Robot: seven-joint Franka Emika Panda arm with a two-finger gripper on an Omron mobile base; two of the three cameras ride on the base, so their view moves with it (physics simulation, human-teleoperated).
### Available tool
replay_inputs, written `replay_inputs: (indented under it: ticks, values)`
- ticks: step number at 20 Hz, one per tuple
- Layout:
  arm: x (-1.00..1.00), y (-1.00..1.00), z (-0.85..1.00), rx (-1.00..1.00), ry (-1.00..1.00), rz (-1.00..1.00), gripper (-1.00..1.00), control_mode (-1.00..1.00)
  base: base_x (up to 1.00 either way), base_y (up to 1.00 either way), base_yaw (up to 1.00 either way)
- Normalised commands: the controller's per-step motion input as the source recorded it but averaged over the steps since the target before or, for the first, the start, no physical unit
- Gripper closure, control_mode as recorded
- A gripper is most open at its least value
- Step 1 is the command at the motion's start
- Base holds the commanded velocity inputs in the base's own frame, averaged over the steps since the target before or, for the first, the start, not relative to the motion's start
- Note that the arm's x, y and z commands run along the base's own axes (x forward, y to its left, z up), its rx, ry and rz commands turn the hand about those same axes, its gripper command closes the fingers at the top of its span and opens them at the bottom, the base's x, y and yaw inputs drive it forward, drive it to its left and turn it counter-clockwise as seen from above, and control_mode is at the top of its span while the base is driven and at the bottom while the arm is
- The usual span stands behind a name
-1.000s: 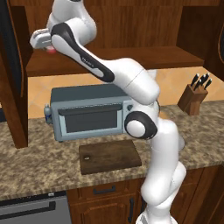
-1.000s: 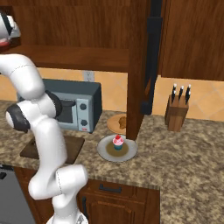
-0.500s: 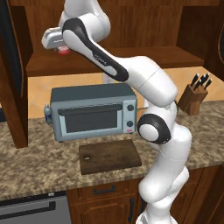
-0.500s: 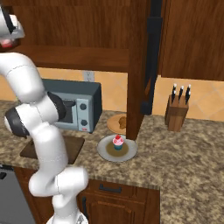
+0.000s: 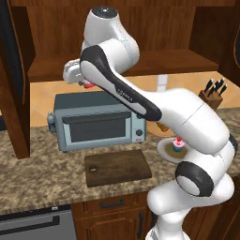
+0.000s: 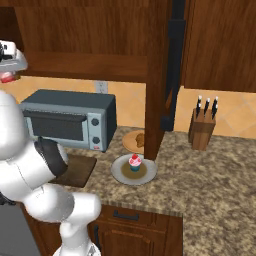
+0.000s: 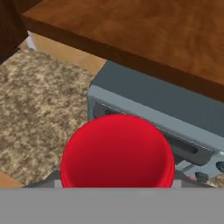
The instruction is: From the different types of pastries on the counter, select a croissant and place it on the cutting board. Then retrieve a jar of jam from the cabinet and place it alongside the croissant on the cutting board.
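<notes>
The croissant (image 6: 140, 140) is half hidden behind the cabinet post (image 6: 156, 100); the jar (image 7: 117, 151) is cut off by the left edge.
</notes>
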Motion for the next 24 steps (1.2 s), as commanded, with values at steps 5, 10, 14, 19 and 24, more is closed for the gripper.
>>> replay_inputs:
  ticks: [5, 10, 14, 19, 24]
  values:
    - [-0.55, -0.26, -0.29, 0.13, 0.0, -0.01, 1.0, -1.0, 0.0, 0.0, 0.0]
    - [0.21, -0.47, 0.0, 0.06, 0.13, 0.05, 1.0, -1.0, 0.0, 0.0, 0.0]
    - [-0.33, -0.12, -0.19, 0.05, 0.02, 0.02, 1.0, -1.0, 0.0, 0.0, 0.0]
    - [-1.0, -0.34, -0.81, 0.0, -0.02, 0.0, 1.0, -1.0, 0.0, 0.0, 0.0]
    - [-1.0, -0.54, -0.76, 0.01, -0.02, 0.0, 1.0, -1.0, 0.0, 0.0, 0.0]
